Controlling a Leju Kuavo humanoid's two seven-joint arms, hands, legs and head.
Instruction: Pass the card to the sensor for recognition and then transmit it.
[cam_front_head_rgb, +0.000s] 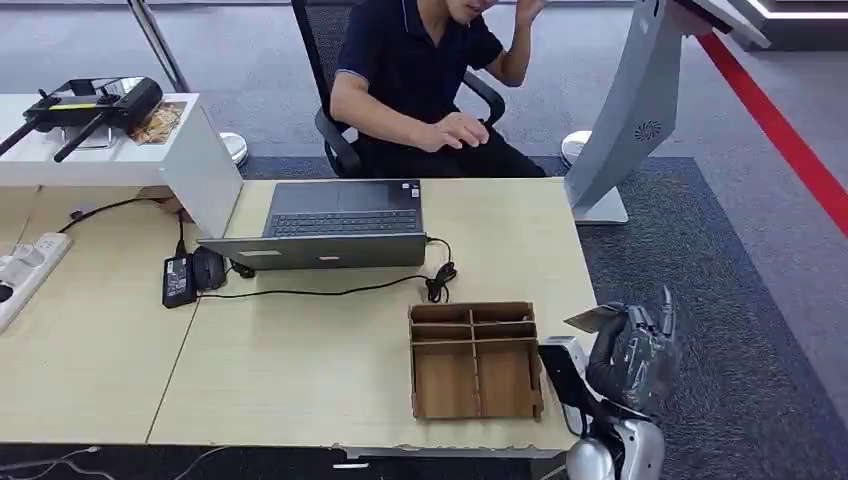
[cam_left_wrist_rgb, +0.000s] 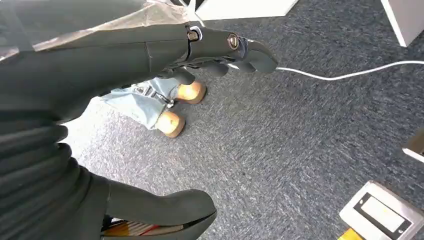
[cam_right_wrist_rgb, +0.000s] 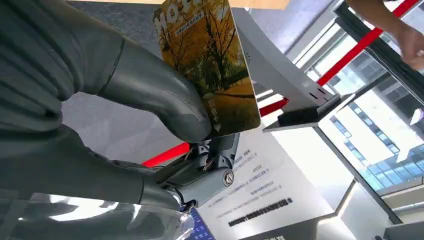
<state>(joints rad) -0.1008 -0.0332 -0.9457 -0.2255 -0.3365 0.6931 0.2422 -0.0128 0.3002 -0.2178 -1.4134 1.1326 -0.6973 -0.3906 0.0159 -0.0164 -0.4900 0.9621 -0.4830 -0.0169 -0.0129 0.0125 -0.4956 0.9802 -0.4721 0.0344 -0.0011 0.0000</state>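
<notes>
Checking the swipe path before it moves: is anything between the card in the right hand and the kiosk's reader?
Nothing visible. The right hand holds the card, and open air lies between it and the grey kiosk.

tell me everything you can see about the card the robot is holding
The card is a thin, flat, glossy rectangle printed with an autumn scene of yellow-orange trees, with pale lettering along one end and small text near a corner. The right hand holds it, the thick grey thumb pressed on its printed face. In the head view it juts edge-on from that hand, just off the table's right edge, beyond the wooden tray.
</notes>
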